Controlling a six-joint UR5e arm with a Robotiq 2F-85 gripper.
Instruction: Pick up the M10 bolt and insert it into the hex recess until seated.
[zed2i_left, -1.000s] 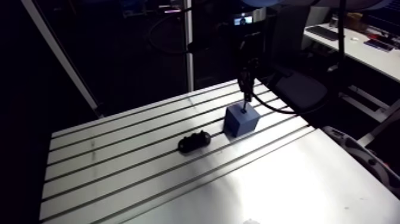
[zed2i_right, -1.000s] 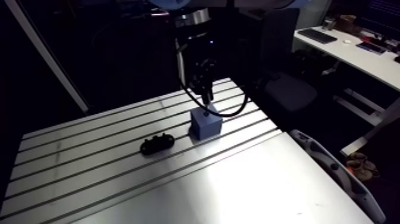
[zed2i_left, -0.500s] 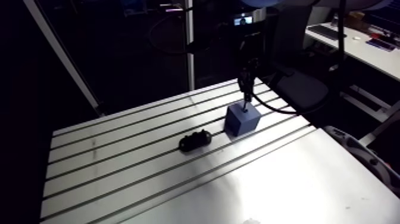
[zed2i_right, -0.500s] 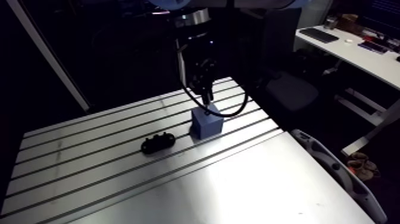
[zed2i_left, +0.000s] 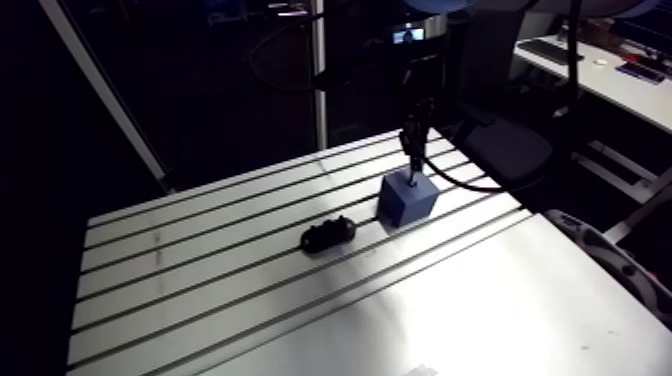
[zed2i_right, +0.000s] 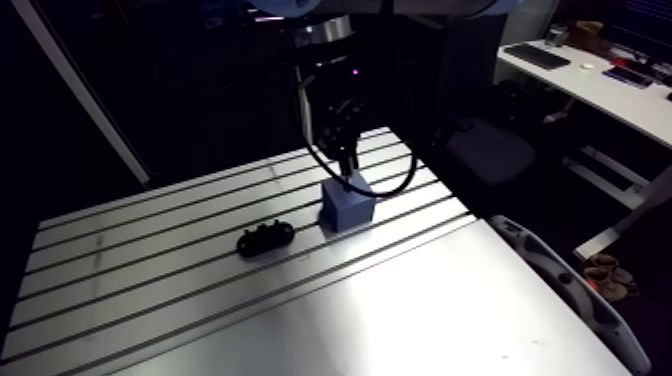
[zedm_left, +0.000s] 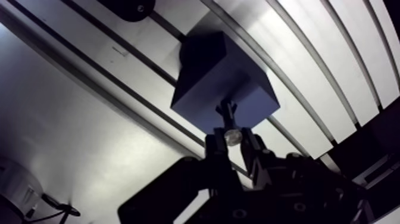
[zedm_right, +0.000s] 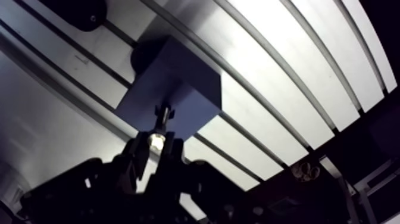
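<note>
The pincer (zedm_left: 233, 140) is clamped on the M10 bolt (zedm_left: 227, 117), its tip pointing at the blue block (zedm_left: 217, 74) (black part (zed2i_left: 327, 235) nearby on the desk (zed2i_left: 200, 300)).

Our arm (zed2i_right: 322, 28) comes down from the upper edge of the arm view, with the wrist (zed2i_right: 330, 92) turned to point almost straight down and the gripper (zedm_left: 233, 143) hanging low beneath it. In the wrist view our two fingers (zedm_left: 215, 152) stand close together with only a narrow gap between them. They pinch the M10 bolt (zedm_left: 228, 121) by its bright head, its shank pointing away from the palm
</note>
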